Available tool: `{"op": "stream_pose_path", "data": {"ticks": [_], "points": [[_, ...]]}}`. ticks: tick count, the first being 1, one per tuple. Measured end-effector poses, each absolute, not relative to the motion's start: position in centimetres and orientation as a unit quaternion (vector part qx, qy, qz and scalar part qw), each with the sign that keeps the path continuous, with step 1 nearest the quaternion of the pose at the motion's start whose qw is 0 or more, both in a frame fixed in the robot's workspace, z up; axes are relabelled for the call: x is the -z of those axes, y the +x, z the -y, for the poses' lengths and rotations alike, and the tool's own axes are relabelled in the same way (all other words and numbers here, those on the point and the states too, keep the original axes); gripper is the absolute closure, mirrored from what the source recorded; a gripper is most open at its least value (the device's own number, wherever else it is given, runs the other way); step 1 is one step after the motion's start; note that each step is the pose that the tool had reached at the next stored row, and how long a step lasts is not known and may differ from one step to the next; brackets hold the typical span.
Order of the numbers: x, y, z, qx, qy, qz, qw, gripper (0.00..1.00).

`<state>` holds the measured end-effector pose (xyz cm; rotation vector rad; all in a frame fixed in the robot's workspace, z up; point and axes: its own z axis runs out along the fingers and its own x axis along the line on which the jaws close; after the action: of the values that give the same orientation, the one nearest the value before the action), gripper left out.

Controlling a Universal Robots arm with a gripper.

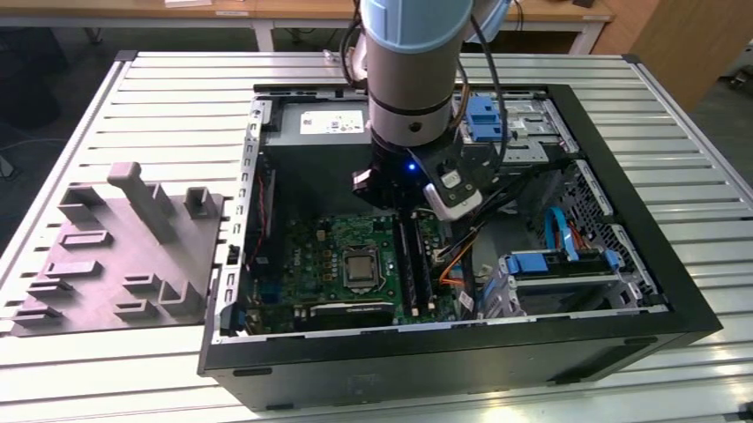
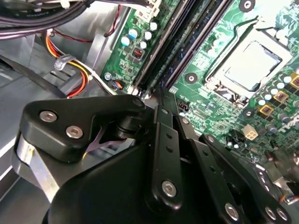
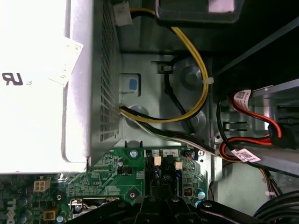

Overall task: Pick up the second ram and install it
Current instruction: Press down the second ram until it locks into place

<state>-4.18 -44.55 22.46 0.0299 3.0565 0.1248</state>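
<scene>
Open computer case [image 1: 412, 366] on slatted table [image 1: 176, 88], arm [image 1: 412, 62] above motherboard [image 1: 335, 256]

Open computer case [image 1: 412, 361] sits centre frame in the exterior view, on a slatted metal table [image 1: 659, 97]. Gray moulded fixture tray [image 1: 118, 256] lies on the exterior view's left, just beside the case. Inside it: power supply [image 1: 316, 128] upper left, blue drive bracket [image 1: 485, 117] upper right, processor socket [image 1: 356, 267] low centre. In the first wrist view, a yellow cable [image 3: 198, 70] loops beside the supply's perforated wall.
</scene>
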Motion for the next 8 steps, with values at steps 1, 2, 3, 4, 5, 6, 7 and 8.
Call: {"op": "stream_pose_path", "data": {"ticks": [1,2,3,4,5,6,7,8], "points": [[-22.41,-4.19,44.55,-0.041,0.01,-0.998,0.041,0.9],[-22.38,-4.19,44.55,-0.041,0.01,-0.998,0.041,0.9],[-22.37,-4.19,44.55,-0.041,0.01,-0.998,0.041,0.9],[-22.37,-4.19,44.55,-0.041,0.01,-0.998,0.041,0.9],[-22.35,-4.19,44.55,-0.041,0.01,-0.998,0.041,0.9],[-22.21,-4.19,44.54,-0.041,0.01,-0.998,0.041,0.9],[-22.06,-4.19,44.54,-0.041,0.01,-0.998,0.041,0.9],[-22.0,-4.2,44.54,-0.041,0.01,-0.998,0.041,0.9]]}}
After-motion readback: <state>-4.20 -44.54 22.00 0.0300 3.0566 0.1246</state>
